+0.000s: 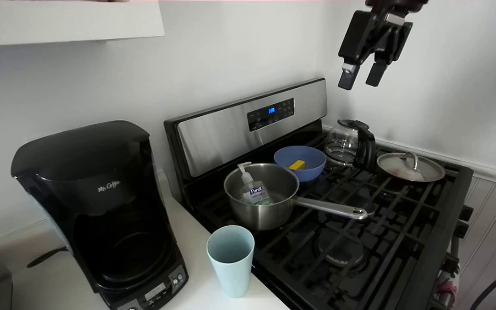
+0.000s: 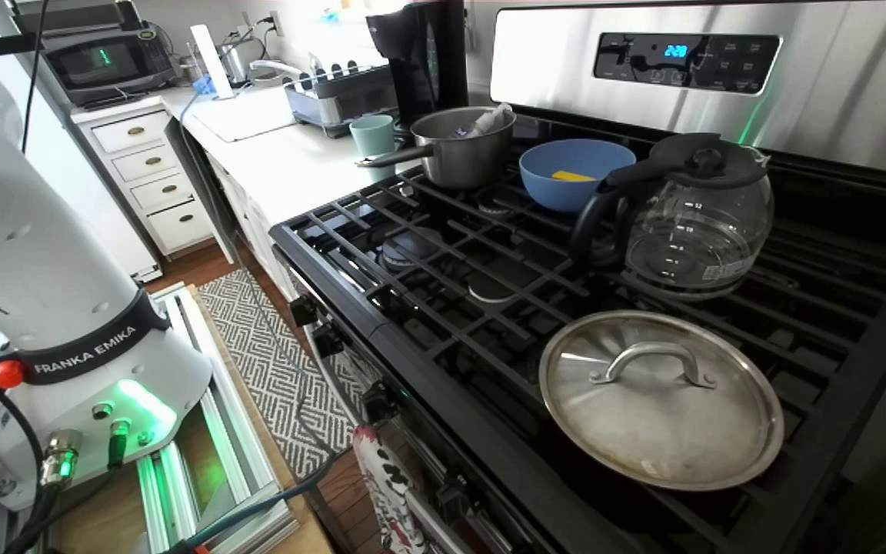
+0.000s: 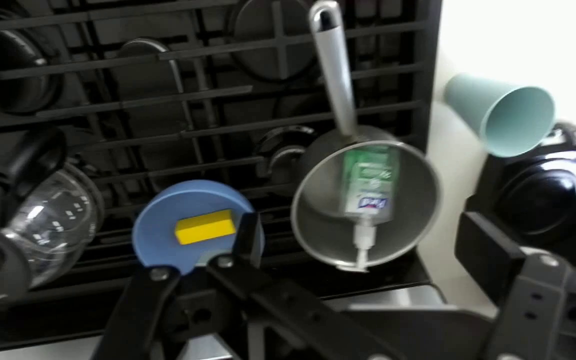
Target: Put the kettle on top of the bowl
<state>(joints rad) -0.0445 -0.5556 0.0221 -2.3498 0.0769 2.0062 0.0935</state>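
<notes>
The clear-glass kettle [image 1: 341, 144] with black handle and lid stands upright on the stove grate; it also shows in an exterior view [image 2: 701, 235] and at the left of the wrist view [image 3: 50, 222]. The blue bowl [image 1: 310, 175] sits beside it, between kettle and saucepan, also in an exterior view [image 2: 566, 187] and the wrist view [image 3: 157, 222]. A yellow block [image 3: 205, 226] lies inside the bowl. My gripper [image 1: 362, 78] is open and empty, high above the stove. In the wrist view its fingers [image 3: 368, 245] are wide apart.
A steel saucepan [image 1: 261, 217] holding a sanitizer bottle [image 1: 256, 193] stands by the bowl, its handle pointing toward the stove front. A steel lid [image 2: 666, 431] lies near the kettle. A light-blue cup [image 1: 234, 275] and black coffee maker [image 1: 93, 159] stand on the counter. The stove's back panel [image 1: 218, 142] rises behind.
</notes>
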